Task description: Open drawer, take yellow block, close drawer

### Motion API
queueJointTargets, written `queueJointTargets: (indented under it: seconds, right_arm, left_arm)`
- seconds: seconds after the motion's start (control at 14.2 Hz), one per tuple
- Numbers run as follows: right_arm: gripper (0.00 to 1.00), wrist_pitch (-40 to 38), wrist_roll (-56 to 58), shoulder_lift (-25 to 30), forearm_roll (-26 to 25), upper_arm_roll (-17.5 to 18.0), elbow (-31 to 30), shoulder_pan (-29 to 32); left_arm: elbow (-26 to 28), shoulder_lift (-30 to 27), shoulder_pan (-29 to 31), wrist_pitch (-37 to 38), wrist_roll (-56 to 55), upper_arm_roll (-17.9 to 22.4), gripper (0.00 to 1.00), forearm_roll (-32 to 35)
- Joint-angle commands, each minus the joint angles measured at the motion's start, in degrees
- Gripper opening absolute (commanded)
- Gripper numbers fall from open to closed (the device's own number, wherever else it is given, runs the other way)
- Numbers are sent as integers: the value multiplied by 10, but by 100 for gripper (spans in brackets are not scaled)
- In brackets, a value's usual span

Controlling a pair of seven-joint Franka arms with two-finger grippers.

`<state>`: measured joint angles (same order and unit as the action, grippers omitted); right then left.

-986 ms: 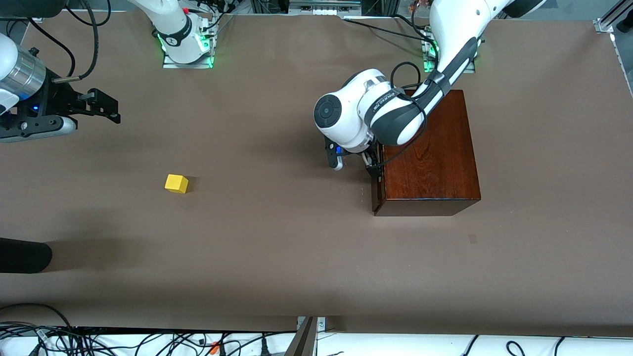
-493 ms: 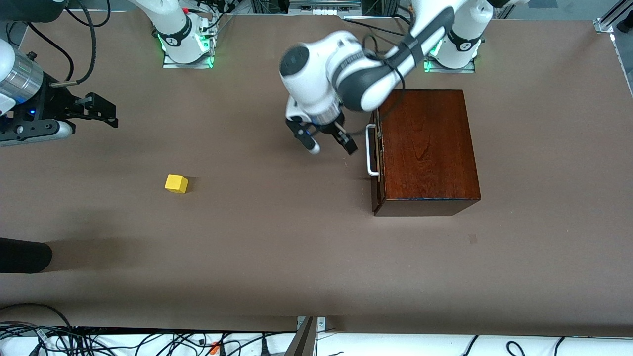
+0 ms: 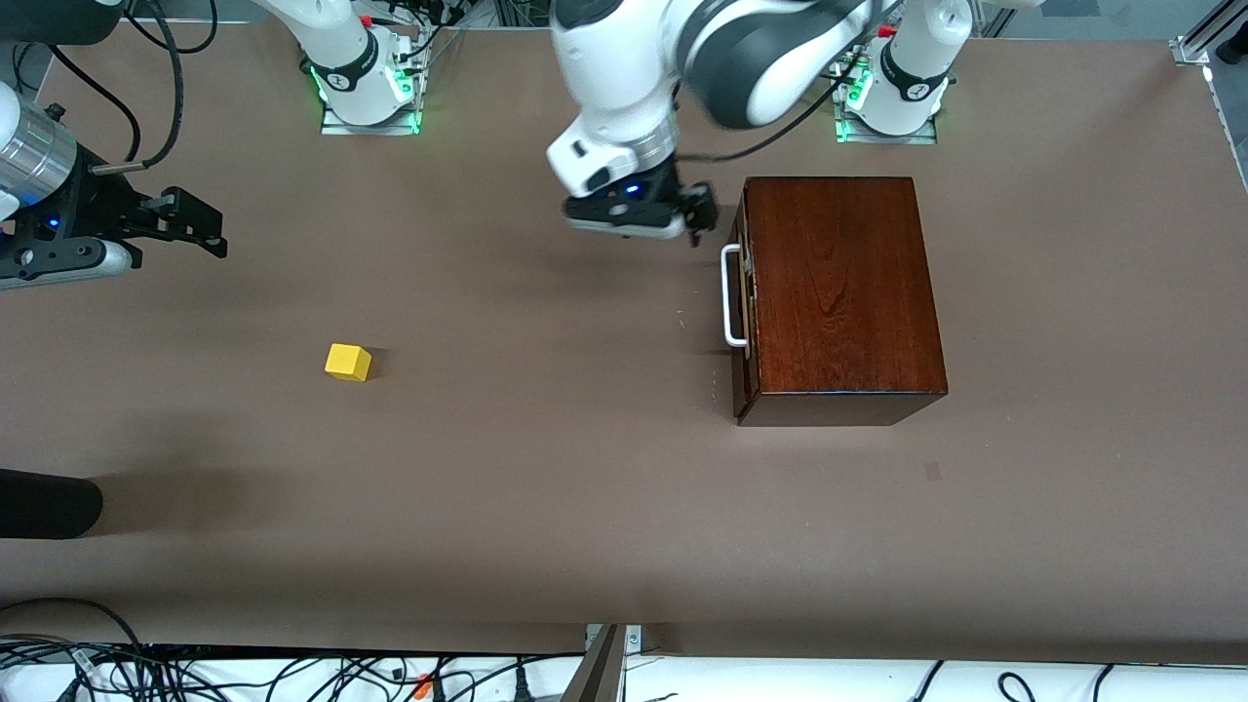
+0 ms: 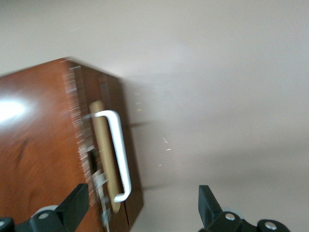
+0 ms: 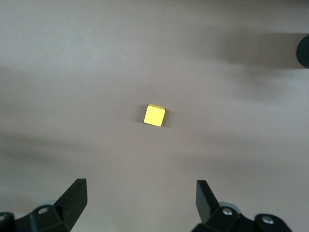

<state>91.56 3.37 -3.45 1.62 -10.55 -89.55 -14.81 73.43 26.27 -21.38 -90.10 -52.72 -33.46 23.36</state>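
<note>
The dark reddish-brown wooden box [image 3: 838, 292] stands toward the left arm's end of the table. Its drawer looks pushed in, and the white handle [image 3: 729, 297] faces the table's middle. The yellow block [image 3: 348, 362] lies on the bare table toward the right arm's end. My left gripper [image 3: 698, 214] is open and empty, up in the air beside the box's handle side. Its wrist view shows the handle [image 4: 118, 150] and the box [image 4: 38, 145], with the gripper [image 4: 142, 193] wide apart. My right gripper [image 3: 207, 226] is open and hovers over the table; its wrist view [image 5: 140, 186] shows the block [image 5: 154, 115] ahead.
A black rounded object [image 3: 49, 502] pokes in at the table's edge near the front camera, at the right arm's end. Cables run along the near edge [image 3: 292, 673]. Both arm bases [image 3: 366, 88] stand along the farthest edge.
My left gripper has come away from the drawer handle, risen and swung toward the arm bases. The handle now shows in full. My right gripper has shifted only slightly.
</note>
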Motion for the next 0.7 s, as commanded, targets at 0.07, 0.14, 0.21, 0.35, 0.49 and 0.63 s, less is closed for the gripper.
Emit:
queueJointTargets:
  seconds: [0.07, 0.14, 0.21, 0.35, 0.49, 0.63]
  right_arm:
    - [100, -3, 1, -6, 1, 4, 13, 7]
    - [100, -3, 1, -6, 2, 4, 13, 7]
    - [100, -3, 1, -7, 2, 4, 13, 9]
    - [100, -3, 1, -7, 2, 4, 12, 9]
    - [100, -3, 1, -7, 2, 4, 12, 10]
    - [100, -4, 1, -7, 2, 3, 12, 10]
  left_arm:
    - [6, -85, 105, 37, -75, -3, 100, -68]
    - [7, -100, 135, 57, -64, -4, 100, -100]
    - [9, -117, 157, 65, -29, -1, 100, -129]
    - [13, -143, 175, 91, 109, 35, 100, -146]
    - [18, -169, 173, 104, 201, 105, 100, -181]
    - [32, -191, 167, 108, 315, 180, 100, -199]
